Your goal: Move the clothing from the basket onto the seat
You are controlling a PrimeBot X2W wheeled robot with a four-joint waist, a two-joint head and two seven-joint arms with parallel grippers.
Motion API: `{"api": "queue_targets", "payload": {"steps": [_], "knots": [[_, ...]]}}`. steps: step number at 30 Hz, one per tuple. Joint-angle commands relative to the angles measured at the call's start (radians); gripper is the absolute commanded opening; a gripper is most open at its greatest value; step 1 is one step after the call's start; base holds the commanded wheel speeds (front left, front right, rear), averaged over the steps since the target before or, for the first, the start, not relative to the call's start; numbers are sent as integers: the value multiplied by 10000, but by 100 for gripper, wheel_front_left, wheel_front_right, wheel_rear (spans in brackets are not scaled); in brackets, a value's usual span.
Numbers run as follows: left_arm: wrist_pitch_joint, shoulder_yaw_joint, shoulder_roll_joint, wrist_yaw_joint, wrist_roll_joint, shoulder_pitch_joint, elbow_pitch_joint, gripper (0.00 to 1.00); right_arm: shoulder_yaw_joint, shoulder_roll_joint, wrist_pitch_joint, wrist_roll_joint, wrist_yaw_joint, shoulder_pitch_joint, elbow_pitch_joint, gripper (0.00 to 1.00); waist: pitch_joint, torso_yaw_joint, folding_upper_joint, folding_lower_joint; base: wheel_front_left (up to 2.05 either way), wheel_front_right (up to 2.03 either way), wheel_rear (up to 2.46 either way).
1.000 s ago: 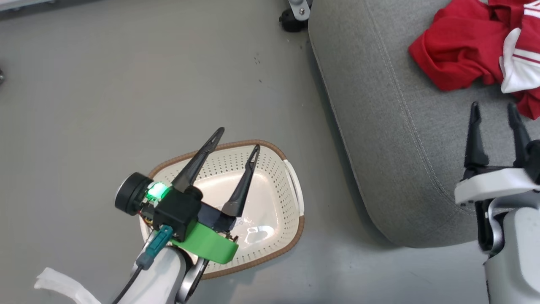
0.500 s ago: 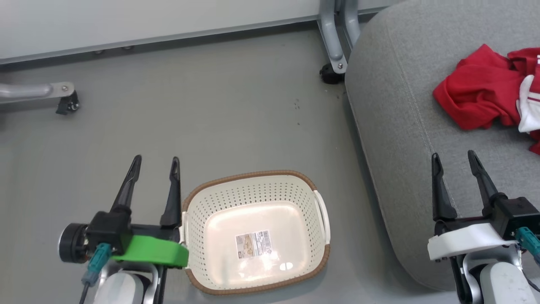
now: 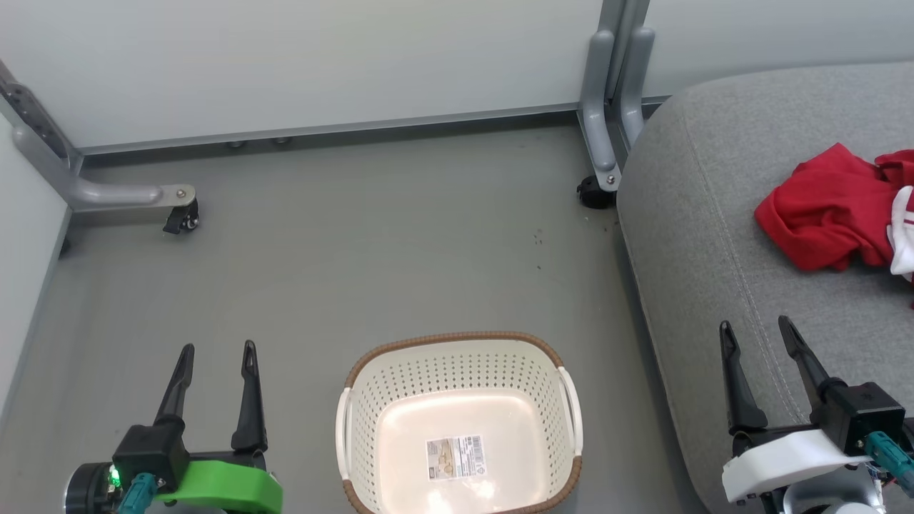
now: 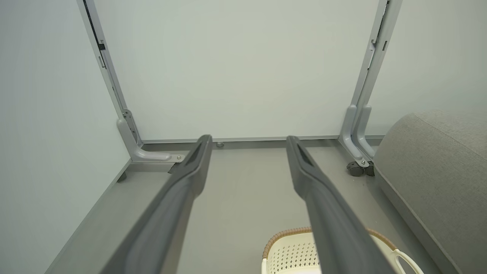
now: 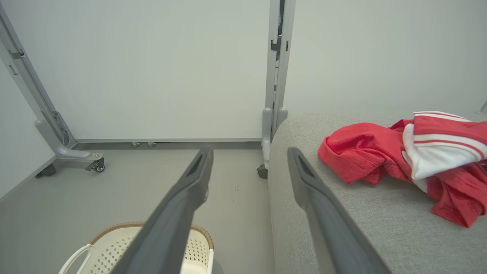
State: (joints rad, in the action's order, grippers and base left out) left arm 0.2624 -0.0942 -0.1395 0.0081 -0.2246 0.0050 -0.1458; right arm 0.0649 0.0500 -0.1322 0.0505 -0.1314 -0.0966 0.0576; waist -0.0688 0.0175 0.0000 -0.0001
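The red clothing (image 3: 832, 214) with white striped trim lies crumpled on the grey seat (image 3: 707, 235) at the right; the right wrist view shows the clothing (image 5: 365, 152) on the seat (image 5: 380, 213) too. The cream basket (image 3: 457, 428) with a brown rim stands on the floor at bottom centre, holding just a label sticker. My left gripper (image 3: 216, 353) is open to the left of the basket, over bare floor. My right gripper (image 3: 757, 332) is open above the seat's near edge, short of the clothing. In the left wrist view the basket (image 4: 289, 253) sits low at the right, behind the right finger.
Grey metal frame legs with castors (image 3: 182, 218) (image 3: 593, 193) stand against the pale wall panels at the back. The grey floor (image 3: 357, 271) stretches between the wall and the basket. A wall panel (image 3: 21, 257) closes off the left side.
The head camera has tilted up, bringing the wall and frame legs into view. My left gripper has left the basket and moved to its left. The right gripper stays open.
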Motion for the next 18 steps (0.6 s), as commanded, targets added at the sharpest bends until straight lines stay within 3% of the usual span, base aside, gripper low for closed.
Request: {"api": "queue_targets", "payload": {"steps": [1, 18], "knots": [[32, 69, 46, -71, 138, 208, -41, 100, -23, 16, 56, 65, 13, -227, 120, 100, 280, -70, 0, 1, 0, 0, 0], [33, 206, 342, -540, 623, 876, -465, 100, -279, 16, 565, 242, 13, -1073, 706, 100, 922, 19, 0, 1, 0, 0, 0]]}}
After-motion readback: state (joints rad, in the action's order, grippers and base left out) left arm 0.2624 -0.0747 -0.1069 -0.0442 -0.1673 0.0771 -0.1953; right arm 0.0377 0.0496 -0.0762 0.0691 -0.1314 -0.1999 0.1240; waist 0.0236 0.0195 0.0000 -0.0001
